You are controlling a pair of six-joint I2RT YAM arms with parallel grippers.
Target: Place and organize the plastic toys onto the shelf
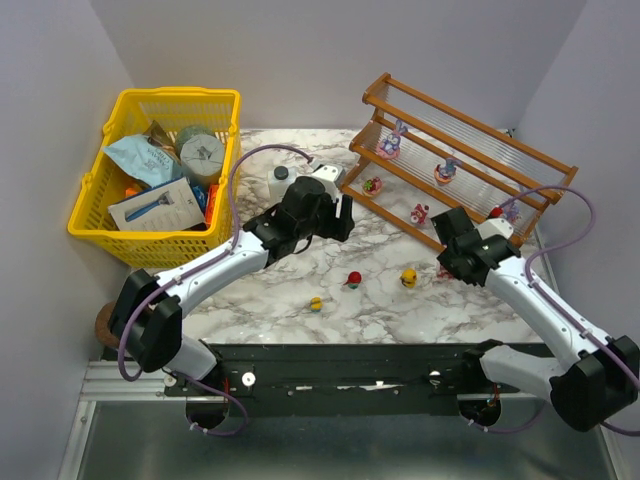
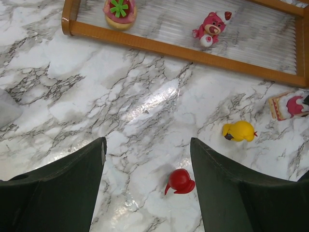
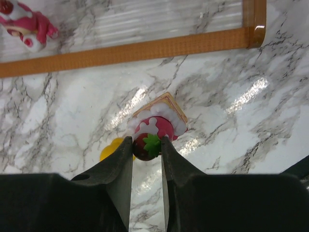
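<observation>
Right gripper is clenched on the strawberry atop the cake-slice toy: light, hard, glossy plastic, probably slippery, a small precarious hold; left gripper gapes empty

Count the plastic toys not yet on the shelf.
4. On the marble table: red ball-like plastic toy, yellow figurine, smaller yellow toy. A pink strawberry-cake toy is in the jaws of the right gripper. Others may be hidden.
</observation>
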